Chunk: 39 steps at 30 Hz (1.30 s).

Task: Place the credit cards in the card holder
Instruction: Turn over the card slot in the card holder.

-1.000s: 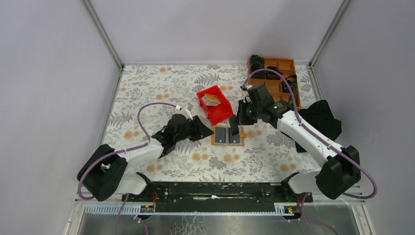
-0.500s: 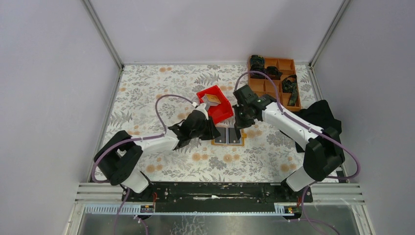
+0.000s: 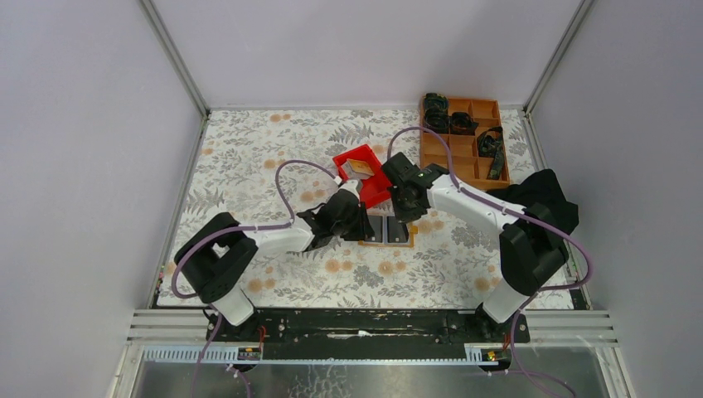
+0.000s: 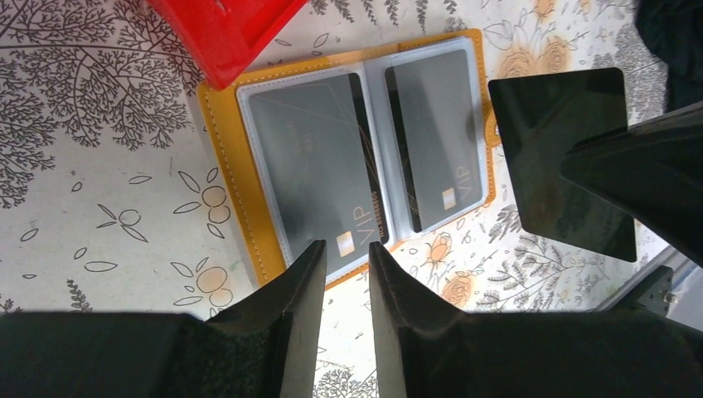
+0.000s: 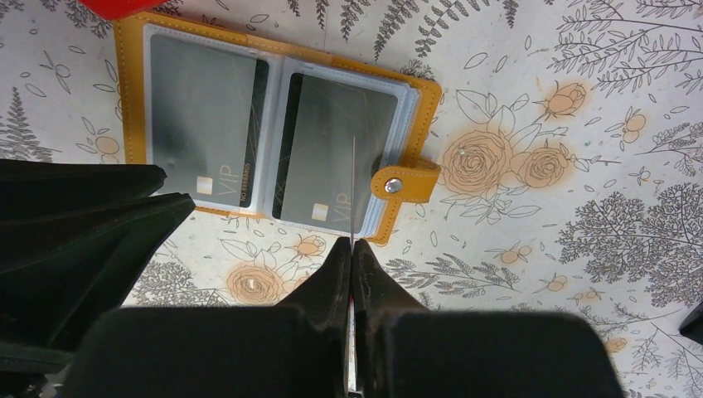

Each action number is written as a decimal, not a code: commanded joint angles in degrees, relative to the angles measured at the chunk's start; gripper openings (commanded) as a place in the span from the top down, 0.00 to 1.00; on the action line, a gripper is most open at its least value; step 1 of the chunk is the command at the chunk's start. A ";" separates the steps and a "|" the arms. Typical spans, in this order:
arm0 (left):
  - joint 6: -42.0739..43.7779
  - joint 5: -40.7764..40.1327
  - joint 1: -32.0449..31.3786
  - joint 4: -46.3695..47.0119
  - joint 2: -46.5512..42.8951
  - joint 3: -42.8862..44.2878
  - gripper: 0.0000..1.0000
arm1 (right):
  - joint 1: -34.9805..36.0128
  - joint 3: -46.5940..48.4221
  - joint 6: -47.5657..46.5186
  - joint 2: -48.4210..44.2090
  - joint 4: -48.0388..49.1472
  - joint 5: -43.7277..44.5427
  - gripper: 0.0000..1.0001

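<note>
Card (image 4: 530, 133) first: thin, stiff, light and slick, so I judge a pinch on one short end suits it. My right gripper (image 5: 352, 253) has it by one long edge, clamped shut, with the card standing on edge over the holder's right sleeve. Left gripper (image 4: 344, 257) is narrowly open and holds nothing, at the holder's near edge. The holder (image 4: 228, 157) lies open mid-worktop with two VIP cards (image 4: 315, 157) already sleeved. It looks soft and light, likely to slide unless pinned. Just beyond its far-left corner sits the bin (image 4: 224, 33); the tray (image 3: 464, 166) is at the far-right corner. Since a second ago both arms have closed in on the holder, and the left jaws have narrowed.
</note>
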 commanded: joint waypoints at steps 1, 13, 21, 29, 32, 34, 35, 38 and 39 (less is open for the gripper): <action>1.36 -2.61 -0.71 -0.90 1.25 1.06 0.68 | 1.70 -0.22 0.21 0.58 1.93 3.71 1.00; 0.72 -3.74 -0.98 -3.74 4.06 0.86 0.68 | 2.86 -4.19 1.70 3.57 5.75 7.71 1.00; 0.40 -3.73 -1.18 -4.99 4.82 1.23 0.68 | 2.85 -6.46 2.17 1.19 7.10 12.65 1.00; 0.40 -3.67 -1.11 -5.55 5.28 1.34 0.68 | 2.28 -7.96 2.65 -1.32 8.41 14.32 1.00; 0.48 -3.68 -1.11 -5.67 5.37 1.41 0.68 | 1.50 -8.55 3.03 -1.70 9.57 12.38 1.00; 0.56 -3.57 -1.18 -5.80 5.49 1.42 0.68 | 0.54 -9.31 3.86 -2.49 10.85 10.19 1.00; 0.65 -3.61 -1.12 -5.86 5.50 1.45 0.68 | 0.11 -9.57 4.17 -2.82 11.21 9.34 1.00; 0.82 -3.57 -1.11 -6.08 5.53 1.48 0.68 | -0.79 -9.55 4.57 -3.69 11.50 7.89 1.00; 0.84 -3.56 -1.13 -6.21 5.61 1.51 0.68 | -1.27 -9.40 4.68 -3.89 11.52 7.33 1.00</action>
